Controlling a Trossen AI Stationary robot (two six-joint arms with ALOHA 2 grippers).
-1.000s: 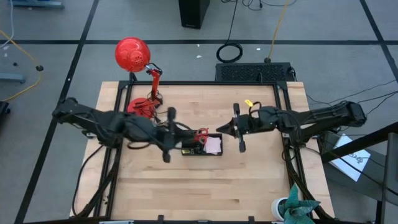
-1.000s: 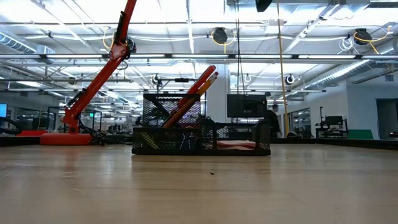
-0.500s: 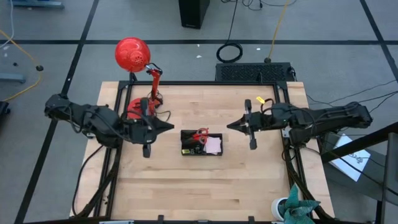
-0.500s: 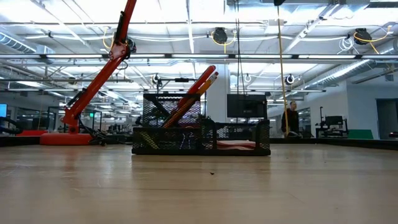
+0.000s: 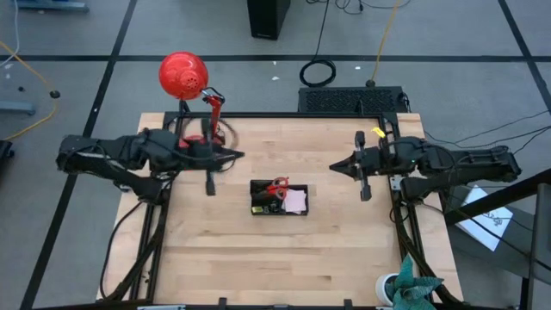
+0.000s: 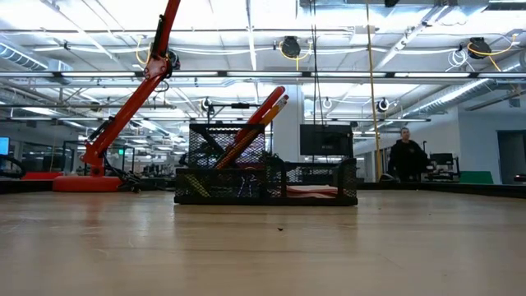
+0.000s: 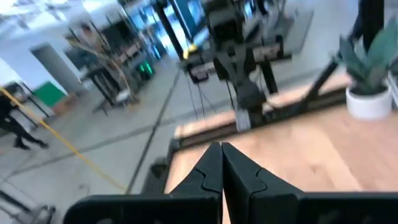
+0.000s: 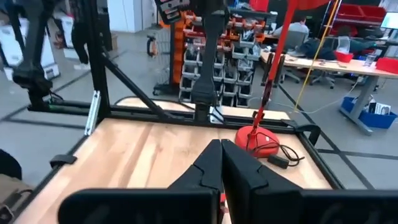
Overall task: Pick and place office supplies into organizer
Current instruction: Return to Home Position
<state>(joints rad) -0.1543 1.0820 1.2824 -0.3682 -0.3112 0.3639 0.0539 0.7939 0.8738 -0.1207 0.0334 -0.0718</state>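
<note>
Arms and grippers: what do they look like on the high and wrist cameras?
Both arms are black, built of bulky jointed segments. The left gripper and right gripper each narrow to a point. Wrist views show two black angular fingers with stepped edges. A small yellow tag sits on the right arm.

**Bright workshop hall surrounds a wooden surface**

A pale wood surface (image 5: 284, 258) stands on a grey floor (image 5: 77, 52) crossed by black tape lines (image 5: 258, 58). Strip lights (image 6: 251, 20) run along the open ceiling. A person (image 6: 404, 156) in dark clothes stands far behind. A potted plant (image 5: 405, 288) sits at one corner, and shelves of bins (image 8: 233, 56) stand beyond.
</note>
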